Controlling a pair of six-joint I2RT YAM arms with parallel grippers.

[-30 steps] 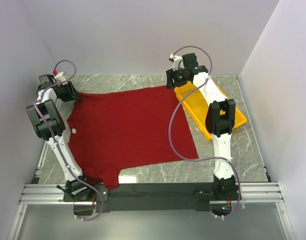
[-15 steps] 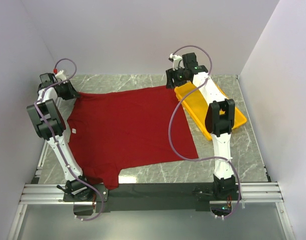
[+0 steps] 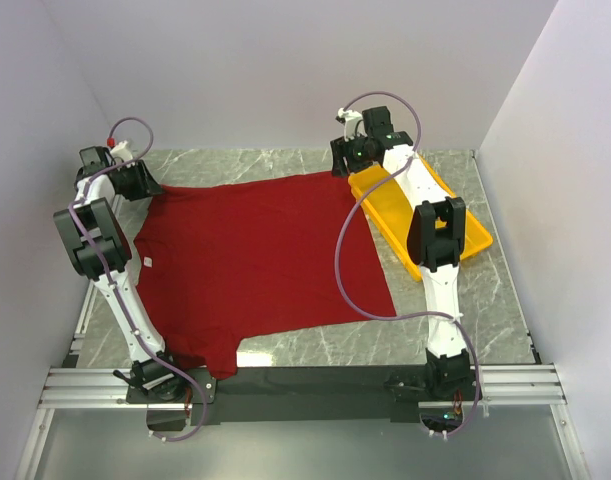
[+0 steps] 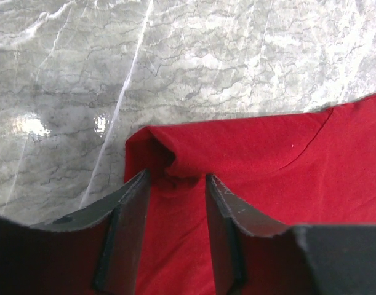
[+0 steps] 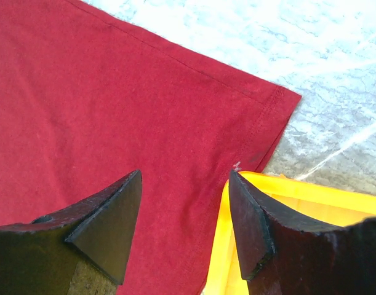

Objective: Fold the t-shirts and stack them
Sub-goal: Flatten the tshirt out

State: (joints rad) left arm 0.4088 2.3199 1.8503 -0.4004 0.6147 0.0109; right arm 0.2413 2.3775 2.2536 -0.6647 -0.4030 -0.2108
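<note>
One grey marble tabletop (image 3: 315,345). One dark red cloth t-shirt (image 3: 255,250) lies flat under both claws. One yellow plastic tray (image 3: 380,185) sits just beside the right claw (image 5: 185,175), which gapes wide. The left claw (image 4: 176,178) is half open over a bumpy shirt corner. Everything sits as before.

Seen from above, the left arm (image 3: 95,240) hid part of the t-shirt's (image 3: 255,250) left edge and near-left corner. The right arm (image 3: 430,232) crossed the yellow tray (image 3: 472,232) and covered its middle, and the neck label (image 3: 147,262) was too small to read. In the left wrist view the left fingers (image 4: 129,227) masked the cloth beneath them, and whether they touched it could not be told; the right wrist view cut the tray off at its right and bottom edges.
</note>
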